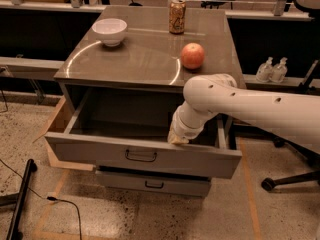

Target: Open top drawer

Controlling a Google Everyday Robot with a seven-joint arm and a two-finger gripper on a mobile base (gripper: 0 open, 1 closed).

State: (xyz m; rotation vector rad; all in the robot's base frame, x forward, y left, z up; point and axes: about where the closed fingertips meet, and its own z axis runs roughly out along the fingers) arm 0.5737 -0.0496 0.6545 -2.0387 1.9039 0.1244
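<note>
A thick white arm [265,111] comes in from the right edge and runs left, rising slightly to a rounded elbow [206,91] right of centre. From there it bends down and nearer, ending in the gripper [178,136], its pale yellow tip pointing down, just right of centre

Speckled floor [280,214] with tan tape lines [248,184]. Black cable [60,200] and black stand leg [21,199] lower left. Chair base [290,178] on casters at right. Dark bench [35,34] behind, with two small bottles [272,70] on a ledge, probably sanitizer. Light is warm and dim. Gripper [178,136] sits at the top edge of the open drawer's front.
</note>
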